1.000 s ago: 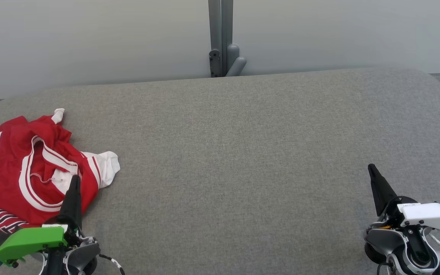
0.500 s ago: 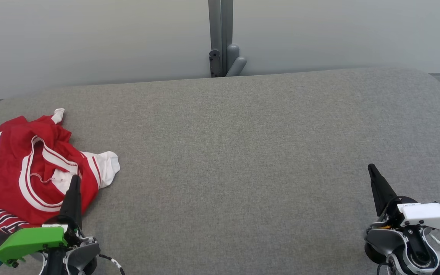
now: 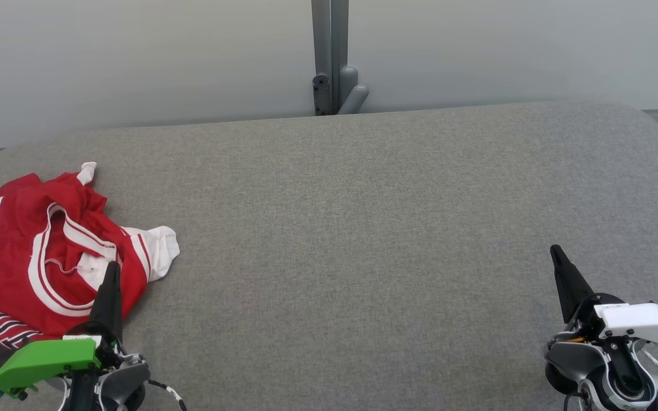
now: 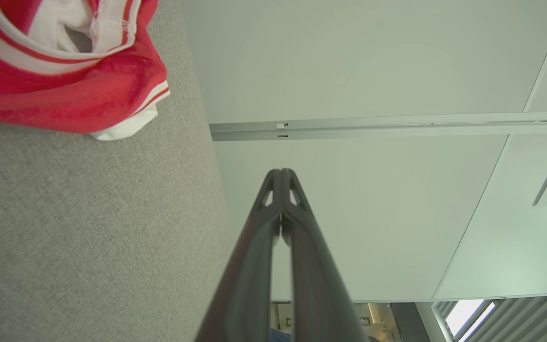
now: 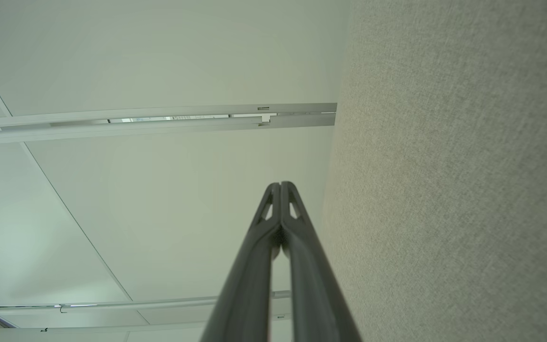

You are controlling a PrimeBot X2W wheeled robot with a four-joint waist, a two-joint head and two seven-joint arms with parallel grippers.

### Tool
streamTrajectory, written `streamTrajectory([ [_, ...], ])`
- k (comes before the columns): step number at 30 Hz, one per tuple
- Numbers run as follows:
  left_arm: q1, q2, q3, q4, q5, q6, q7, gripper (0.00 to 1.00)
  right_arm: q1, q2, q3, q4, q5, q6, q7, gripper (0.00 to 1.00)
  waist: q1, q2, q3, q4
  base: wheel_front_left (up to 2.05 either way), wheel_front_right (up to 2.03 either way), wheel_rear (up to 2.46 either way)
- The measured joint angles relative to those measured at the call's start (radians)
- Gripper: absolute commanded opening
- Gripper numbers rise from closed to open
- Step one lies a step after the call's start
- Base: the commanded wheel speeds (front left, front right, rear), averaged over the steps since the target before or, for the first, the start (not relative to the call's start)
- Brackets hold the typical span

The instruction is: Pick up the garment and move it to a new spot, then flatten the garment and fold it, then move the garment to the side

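Observation:
A crumpled red garment (image 3: 32,257) with white bands lies at the left end of the grey padded table (image 3: 363,228). In the left wrist view the garment (image 4: 64,80) fills the upper left corner. My left gripper (image 3: 113,268) stands at the lower left, its tips over the garment's near right edge, shut with nothing between the fingers (image 4: 281,173). Far off at the lower right, my right gripper (image 3: 554,251) is shut and empty too, its fingertips (image 5: 280,186) pressed together above bare table.
A grey post (image 3: 332,57) rises behind the table's far edge against a pale wall. The table's rounded corners show at far left and far right.

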Motion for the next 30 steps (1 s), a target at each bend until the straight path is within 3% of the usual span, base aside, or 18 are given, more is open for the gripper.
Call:
streamTrajectory([
  [30,0.000,0.000,0.000,0.000,0.000,0.000,0.000,0.00,0.000,0.000,0.000,0.000,0.000,0.000,0.000,0.00,0.0000,0.0000,0.000,0.000,0.00,0.00,0.00],
])
